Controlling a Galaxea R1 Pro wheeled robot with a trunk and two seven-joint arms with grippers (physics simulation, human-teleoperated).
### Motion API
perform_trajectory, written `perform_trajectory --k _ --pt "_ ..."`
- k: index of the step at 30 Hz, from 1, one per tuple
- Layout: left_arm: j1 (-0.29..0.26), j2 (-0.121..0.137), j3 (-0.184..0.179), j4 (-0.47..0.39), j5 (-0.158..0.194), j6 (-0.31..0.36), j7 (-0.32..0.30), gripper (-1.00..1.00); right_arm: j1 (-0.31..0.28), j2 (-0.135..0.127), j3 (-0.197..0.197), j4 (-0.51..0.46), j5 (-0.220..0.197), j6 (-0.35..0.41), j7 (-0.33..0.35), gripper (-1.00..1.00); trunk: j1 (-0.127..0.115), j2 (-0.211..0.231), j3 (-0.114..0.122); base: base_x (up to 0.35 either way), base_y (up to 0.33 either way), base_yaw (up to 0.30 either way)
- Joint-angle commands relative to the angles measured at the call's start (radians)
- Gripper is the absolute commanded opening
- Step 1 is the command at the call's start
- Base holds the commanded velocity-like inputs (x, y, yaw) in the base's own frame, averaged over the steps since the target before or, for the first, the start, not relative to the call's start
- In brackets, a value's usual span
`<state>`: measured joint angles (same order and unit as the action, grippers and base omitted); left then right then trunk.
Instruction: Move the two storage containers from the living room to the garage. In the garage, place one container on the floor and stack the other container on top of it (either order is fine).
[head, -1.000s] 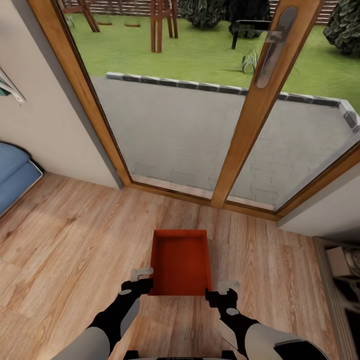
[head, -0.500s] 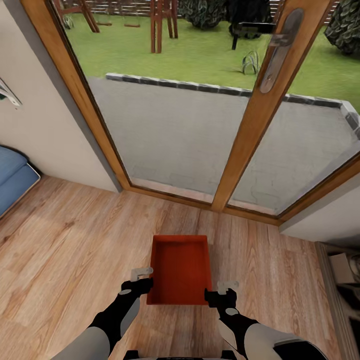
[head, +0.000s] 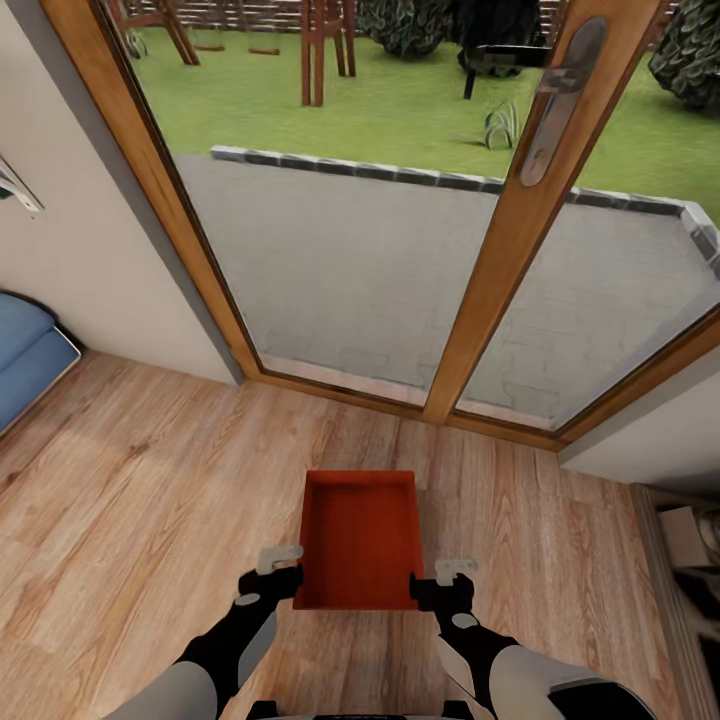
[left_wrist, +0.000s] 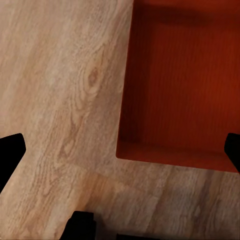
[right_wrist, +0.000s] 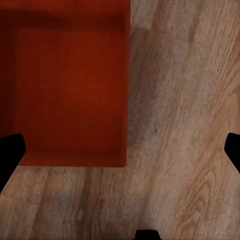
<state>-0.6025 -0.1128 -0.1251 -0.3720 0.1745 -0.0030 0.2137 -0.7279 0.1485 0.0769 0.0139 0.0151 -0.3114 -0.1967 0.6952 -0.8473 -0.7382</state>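
— Status of the container?

— One orange-red storage container (head: 360, 540) lies on the living room's wood-plank floor (head: 130, 480), lower centre of the head view, before the glass doors (head: 380, 220).

— The grippers?

— The left gripper (head: 282, 556) and right gripper (head: 455, 570) flank its near corners, fingers spread wide, holding nothing.

— Progress?

— Judged early: nothing lifted, nothing carried to the garage; stacking remains.

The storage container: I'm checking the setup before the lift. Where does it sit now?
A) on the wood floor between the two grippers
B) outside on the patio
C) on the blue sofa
A: the storage container rests on wood planks, left gripper and right gripper flanking its near corners.
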Motion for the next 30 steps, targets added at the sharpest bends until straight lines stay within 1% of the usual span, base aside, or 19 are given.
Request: perform_trajectory --k 1,12,22,30 --pt "0.000 0.001 -0.009 0.001 0.010 -0.001 0.007 1.00 -0.001 0.000 0.008 0.001 0.002 -0.001 -0.007 1.00 0.000 -0.001 -0.001 0.000 0.000 0.000" --pt "0.000 -0.001 -0.012 0.004 0.006 -0.002 0.007 1.00 -0.001 0.001 0.009 0.000 0.003 -0.004 -0.007 1.00 0.000 -0.001 -0.001 0.000 0.000 0.000" --pt "0.000 -0.002 -0.013 0.004 0.007 0.007 0.009 1.00 -0.001 0.000 0.003 -0.002 -0.007 -0.011 -0.006 1.00 0.000 -0.001 -0.001 0.000 0.000 0.000" --pt "0.000 -0.001 -0.013 0.002 0.007 0.006 0.009 1.00 -0.001 0.000 0.009 -0.002 -0.005 -0.012 -0.006 1.00 0.031 -0.057 -0.026 0.000 0.000 0.000"
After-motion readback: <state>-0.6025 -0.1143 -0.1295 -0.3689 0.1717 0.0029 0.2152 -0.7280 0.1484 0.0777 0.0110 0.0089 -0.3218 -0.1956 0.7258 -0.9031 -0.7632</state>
